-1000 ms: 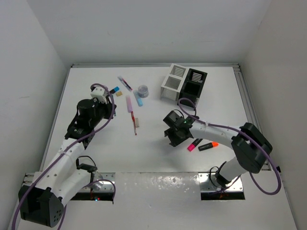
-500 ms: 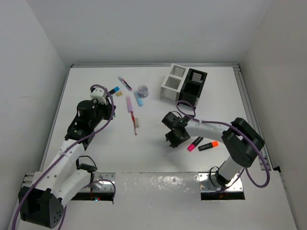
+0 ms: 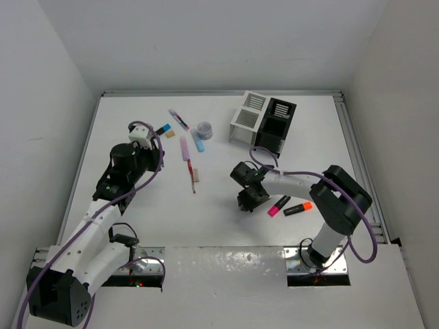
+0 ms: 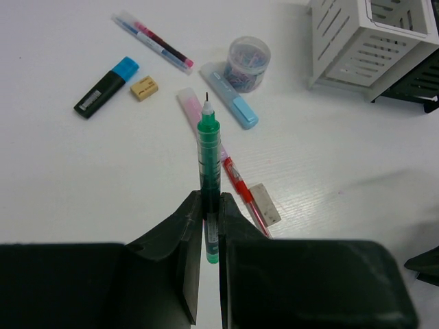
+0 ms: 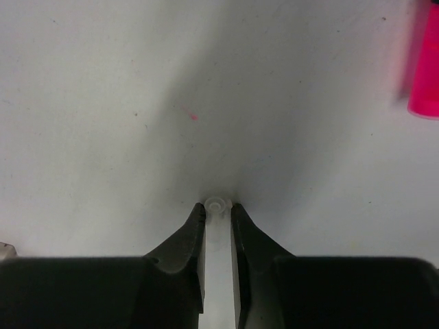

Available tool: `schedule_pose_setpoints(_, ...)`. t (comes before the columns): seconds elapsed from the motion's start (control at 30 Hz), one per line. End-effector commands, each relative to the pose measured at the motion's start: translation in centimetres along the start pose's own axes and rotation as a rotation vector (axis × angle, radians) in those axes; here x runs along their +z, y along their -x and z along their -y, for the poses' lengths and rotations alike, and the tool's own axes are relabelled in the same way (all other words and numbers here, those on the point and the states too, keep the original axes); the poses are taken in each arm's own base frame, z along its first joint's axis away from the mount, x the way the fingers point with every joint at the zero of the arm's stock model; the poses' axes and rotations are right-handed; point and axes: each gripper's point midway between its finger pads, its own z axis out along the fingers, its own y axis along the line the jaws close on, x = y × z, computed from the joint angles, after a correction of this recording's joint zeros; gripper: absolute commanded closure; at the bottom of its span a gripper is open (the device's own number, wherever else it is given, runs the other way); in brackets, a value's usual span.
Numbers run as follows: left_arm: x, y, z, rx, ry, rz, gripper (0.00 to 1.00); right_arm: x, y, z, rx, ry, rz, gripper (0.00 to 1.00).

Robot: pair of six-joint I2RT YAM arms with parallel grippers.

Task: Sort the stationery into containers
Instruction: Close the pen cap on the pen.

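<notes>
My left gripper [image 4: 208,200] is shut on a green pen [image 4: 209,147], held off the table with its tip pointing away; in the top view the gripper [image 3: 142,134] is at the left. My right gripper [image 5: 218,210] is shut on a small translucent white tube-like piece [image 5: 218,205], its end right at the table surface; in the top view this gripper [image 3: 248,200] points down at mid-table. The white container [image 3: 247,116] and black container [image 3: 278,122] stand joined at the back right. Pink [image 3: 278,205] and orange [image 3: 298,208] highlighters lie just right of my right gripper.
Between the arms lie a blue highlighter [image 4: 106,88], beige eraser [image 4: 145,88], pink pen, blue pen [image 4: 154,42], round tub of clips [image 4: 247,63], blue stick [image 4: 230,104], pink stick [image 4: 188,106], red pen [image 4: 241,195] and white eraser [image 4: 265,203]. Walls enclose the table.
My right gripper has moved slightly toward the near side and down to the table, and its arm has folded inward. My left arm has hardly moved.
</notes>
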Motion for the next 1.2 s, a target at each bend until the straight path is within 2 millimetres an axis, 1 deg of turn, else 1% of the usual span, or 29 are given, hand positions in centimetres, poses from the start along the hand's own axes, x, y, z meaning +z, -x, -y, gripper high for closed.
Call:
schedule_pose_setpoints(0.0, -0.2, 1.7, -0.3, -0.006, 0.014, 0.062, 1.00, 0.9, 0.7, 0.4, 0.134, -0.026, 0.025, 0.97)
schedule_pose_setpoints(0.03, -0.2, 1.6, -0.4, -0.005, 0.015, 0.061, 1.00, 1.0, 1.0, 0.6, 0.120, -0.025, 0.031, 1.00)
schedule_pose_setpoints(0.1, -0.2, 1.6, -0.3, -0.004, 0.011, 0.059, 1.00, 1.0, 1.3, 0.1, 0.088, 0.004, 0.044, 1.00)
schedule_pose_setpoints(0.13, -0.2, 1.6, -0.2, -0.001, 0.008, 0.058, 1.00, 0.9, 1.8, -0.3, 0.065, 0.027, 0.068, 1.00)
schedule_pose_setpoints(0.2, -0.2, 1.5, 0.2, 0.016, -0.021, 0.052, 1.00, 0.1, 1.9, -2.6, -0.038, 0.129, 0.073, 1.00)
schedule_pose_setpoints(0.23, -0.1, 1.4, 0.5, 0.025, -0.042, 0.048, 1.00, -0.3, 2.2, -3.6, -0.172, 0.180, 0.089, 1.00)
schedule_pose_setpoints(0.27, -0.1, 1.2, 0.9, 0.052, -0.067, 0.041, 1.00, -1.2, 2.4, -5.9, -0.243, 0.272, 0.117, 1.00)
schedule_pose_setpoints(0.3, -0.2, 1.1, 2.0, 0.059, -0.134, 0.033, 1.00, -3.3, 2.3, -8.7, -0.319, 0.367, 0.141, 1.00)
schedule_pose_setpoints(0.33, -0.3, 1.1, 2.7, 0.100, -0.181, 0.033, 1.00, -4.7, 2.5, -10.4, -0.515, 0.441, 0.199, 1.00)
schedule_pose_setpoints(0.37, -0.4, 1.0, 3.3, 0.141, -0.224, 0.031, 1.00, -6.0, 2.7, -11.8, -0.604, 0.487, 0.246, 1.00)
schedule_pose_setpoints(0.4, -1.0, 1.3, 5.2, 0.168, -0.342, 0.033, 1.00, -9.0, 2.7, -14.3, -0.657, 0.574, 0.285, 1.00)
schedule_pose_setpoints(0.43, -1.4, 1.0, 6.2, 0.190, -0.407, 0.018, 1.00, -10.3, 3.4, -15.4, -0.793, 0.612, 0.357, 1.00)
schedule_pose_setpoints(0.47, -2.2, 0.7, 8.1, 0.246, -0.549, 0.015, 1.00, -11.8, 3.6, -16.5, -0.856, 0.649, 0.392, 1.00)
schedule_pose_setpoints(0.5, -2.8, 1.2, 9.0, 0.273, -0.612, 0.024, 1.00, -14.6, 4.0, -18.5, -0.891, 0.718, 0.432, 1.00)
schedule_pose_setpoints(0.53, -3.2, 1.0, 9.8, 0.280, -0.667, 0.010, 1.00, -16.0, 4.3, -19.5, -1.009, 0.754, 0.492, 1.00)
schedule_pose_setpoints(0.57, -3.6, 0.7, 10.6, 0.277, -0.735, -0.005, 1.00, -17.7, 3.7, -20.4, -1.076, 0.813, 0.490, 1.00)
schedule_pose_setpoints(0.6, -3.7, 1.2, 10.9, 0.270, -0.751, -0.007, 1.00, -21.0, 4.1, -22.1, -1.138, 0.881, 0.553, 1.00)
schedule_pose_setpoints(0.63, -3.5, 1.3, 11.1, 0.258, -0.758, -0.013, 1.00, -22.5, 3.8, -22.8, -1.169, 0.916, 0.567, 1.00)
schedule_pose_setpoints(0.67, -3.2, 1.6, 11.3, 0.230, -0.765, -0.030, 1.00, -26.0, 3.5, -24.2, -1.183, 1.001, 0.600, 1.00)
schedule_pose_setpoints(0.73, -2.6, 1.9, 11.5, 0.192, -0.760, -0.051, 1.00, -29.0, 3.5, -25.4, -1.222, 1.069, 0.665, 1.00)
schedule_pose_setpoints(0.77, -2.1, 3.1, 12.0, 0.184, -0.756, -0.034, 1.00, -32.5, 3.2, -26.5, -1.222, 1.167, 0.738, 1.00)
schedule_pose_setpoints(0.8, -2.0, 3.7, 12.1, 0.196, -0.747, -0.017, 1.00, -32.7, 2.8, -26.5, -1.238, 1.174, 0.742, 1.00)
schedule_pose_setpoints(0.83, -1.7, 3.8, 12.3, 0.178, -0.742, -0.022, 1.00, -34.3, 2.9, -26.9, -1.222, 1.222, 0.786, 1.00)
schedule_pose_setpoints(0.9, -1.5, 4.9, 12.9, 0.183, -0.750, 0.017, 1.00, -35.4, 2.2, -27.1, -1.242, 1.257, 0.828, 1.00)
schedule_pose_setpoints(0.93, -1.5, 5.2, 13.1, 0.157, -0.755, 0.017, 1.00, -36.9, 2.2, -27.5, -1.220, 1.305, 0.867, 1.00)
schedule_pose_setpoints(1.0, -1.5, 5.6, 13.6, 0.132, -0.767, 0.020, 1.00, -38.5, 1.9, -27.6, -1.203, 1.346, 0.892, 1.00)
schedule_pose_setpoints(1.03, -1.4, 6.7, 14.1, 0.090, -0.780, 0.047, 1.00, -39.4, 1.9, -27.6, -1.188, 1.372, 0.909, 1.00)
schedule_pose_setpoints(1.13, -1.3, 7.8, 15.0, 0.020, -0.802, 0.061, 1.00, -40.8, 1.3, -27.0, -1.182, 1.437, 0.925, 1.00)
schedule_pose_setpoints(1.17, -1.3, 8.0, 15.4, 0.010, -0.813, 0.063, 1.00, -40.8, 1.2, -26.5, -1.186, 1.447, 0.925, 1.00)
